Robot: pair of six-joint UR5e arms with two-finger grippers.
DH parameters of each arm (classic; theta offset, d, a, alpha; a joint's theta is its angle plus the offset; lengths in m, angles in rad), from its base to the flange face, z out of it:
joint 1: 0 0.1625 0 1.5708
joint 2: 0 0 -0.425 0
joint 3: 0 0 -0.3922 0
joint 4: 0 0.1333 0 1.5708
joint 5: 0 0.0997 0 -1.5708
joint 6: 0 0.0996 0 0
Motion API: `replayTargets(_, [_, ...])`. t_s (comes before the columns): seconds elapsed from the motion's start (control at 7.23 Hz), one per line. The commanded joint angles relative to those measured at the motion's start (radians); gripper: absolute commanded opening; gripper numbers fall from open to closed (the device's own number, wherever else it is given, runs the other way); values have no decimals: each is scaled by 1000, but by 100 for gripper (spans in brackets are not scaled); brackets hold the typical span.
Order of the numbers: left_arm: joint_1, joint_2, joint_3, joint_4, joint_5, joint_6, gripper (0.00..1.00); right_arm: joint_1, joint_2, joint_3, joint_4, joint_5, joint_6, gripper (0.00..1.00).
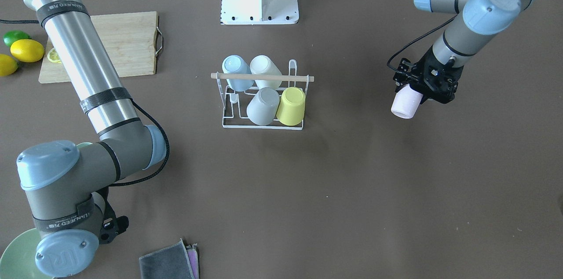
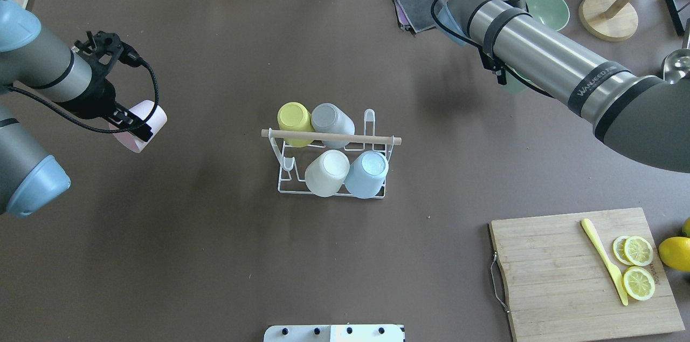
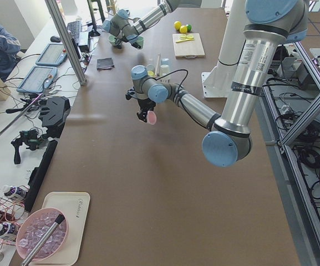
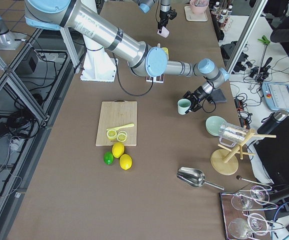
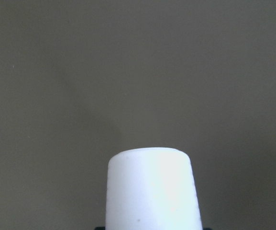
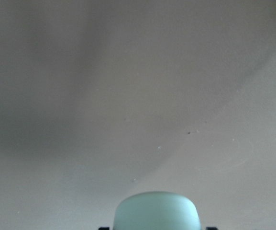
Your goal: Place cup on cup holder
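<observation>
Rack: holder (image 2: 333, 158) sits mid-table, wooden rod (image 2: 331, 136) across its top; four cups already sit on its prongs: yellow (image 2: 294, 122), grey (image 2: 331, 120), cream (image 2: 326, 172), blue (image 2: 366, 173).
Free slots: bare prongs (image 2: 287, 163) show at the holder's end nearest the table's left edge; there is also room at the opposite end, beside the grey cup.
Left gripper: left gripper (image 2: 125, 122) is clamped on a pink cup (image 2: 141, 125), held in the air near the left edge, well apart from the holder, the cup tilted with its base pointing toward the rack.
Right gripper: right gripper (image 4: 193, 103) holds a green cup (image 4: 184, 106) near the far right corner, beside a green bowl (image 2: 546, 8); the side view is small, so the grip is judged mostly from the wrist view, where the cup fills the bottom edge.
Step in hand: carry the pink cup to the free prongs.
How to do it well: turn the mouth downward before descending, approach from the rack's left end so the fingers stay clear of the rod and the yellow cup, centre the mouth over one prong, lower slowly, release only once the cup rests.
Risk: a skewed descent could nudge the light wire rack or knock a neighbour off.
Other: board (image 2: 587, 272) with lemon slices (image 2: 637, 266) near the right near corner stays out of the path.
</observation>
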Motion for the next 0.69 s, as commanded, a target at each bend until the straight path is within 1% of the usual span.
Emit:
replayTargets(0.0, [41, 17, -33, -321, 138, -181, 43, 18, 9, 196, -80, 9, 25, 0])
replayTargets(0.14, [104, 17, -52, -436, 290, -193, 42, 17, -17, 334, -81, 12, 102, 0])
replayTargets(0.28, [162, 18, -67, -507, 392, -194, 40, 4, -110, 533, -73, 45, 174, 0])
replayTargets(0.42, [170, 74, -128, -535, 404, -206, 40, 4, -158, 653, -23, 62, 253, 0])
replayTargets(0.55, [171, 131, -189, -575, 418, -208, 40, 5, -167, 724, 13, 65, 262, 0])
